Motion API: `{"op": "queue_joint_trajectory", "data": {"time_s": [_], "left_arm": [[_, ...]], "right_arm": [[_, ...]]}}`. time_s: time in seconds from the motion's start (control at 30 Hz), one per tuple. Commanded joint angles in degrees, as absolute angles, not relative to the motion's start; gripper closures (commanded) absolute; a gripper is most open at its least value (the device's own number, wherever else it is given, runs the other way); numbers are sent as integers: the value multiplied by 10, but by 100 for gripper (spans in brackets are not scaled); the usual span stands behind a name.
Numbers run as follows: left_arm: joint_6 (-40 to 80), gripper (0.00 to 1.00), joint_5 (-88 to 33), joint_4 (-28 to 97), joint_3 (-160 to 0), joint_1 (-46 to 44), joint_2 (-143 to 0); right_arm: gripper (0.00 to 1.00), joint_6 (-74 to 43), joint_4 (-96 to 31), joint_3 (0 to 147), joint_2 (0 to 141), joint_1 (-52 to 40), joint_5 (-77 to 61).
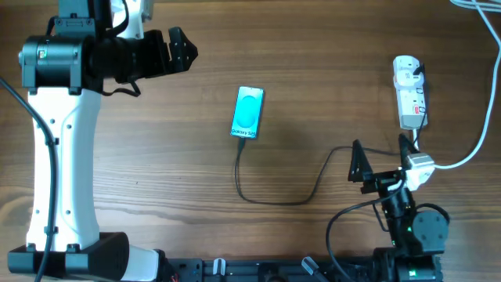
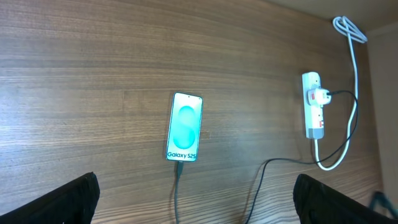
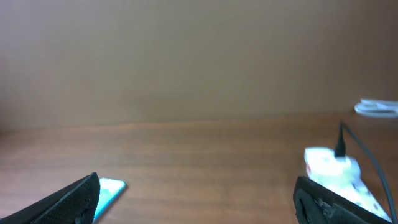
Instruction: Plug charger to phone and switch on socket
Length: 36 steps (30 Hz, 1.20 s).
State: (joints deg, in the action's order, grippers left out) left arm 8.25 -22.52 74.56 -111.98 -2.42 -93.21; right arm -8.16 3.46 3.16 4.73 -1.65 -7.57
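Observation:
The phone (image 1: pixel 248 113) lies on the table middle, cyan screen lit, white text band at its near end; it also shows in the left wrist view (image 2: pixel 185 127) and the right wrist view (image 3: pixel 111 190). The thin black charger cable (image 1: pixel 274 197) runs from the phone's near end toward the socket; its tip sits in the phone's port (image 2: pixel 179 165). The white socket (image 1: pixel 410 92) lies at the right, with a plug in it (image 2: pixel 319 96). My left gripper (image 1: pixel 178 48) is open and empty at the far left. My right gripper (image 1: pixel 381 160) is open and empty, near the socket's near end.
A thicker white lead (image 1: pixel 477 137) loops from the socket's near end to the table's far right corner. The left arm's white link stretches along the left. The right arm's wrist reaches in from the front right edge.

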Motion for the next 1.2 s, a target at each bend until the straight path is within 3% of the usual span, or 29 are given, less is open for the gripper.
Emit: {"op": "queue_joint_trajectory", "data": {"time_s": [0.0,1.17], "left_arm": [[80,0,-226,744,-1121,-24,-931],[80,0,-226,744,-1121,-24,-931]], "right_arm": [[0,-90,12,3,4,-20,-44],[0,-91,1,3,2,-21,-30]]}}
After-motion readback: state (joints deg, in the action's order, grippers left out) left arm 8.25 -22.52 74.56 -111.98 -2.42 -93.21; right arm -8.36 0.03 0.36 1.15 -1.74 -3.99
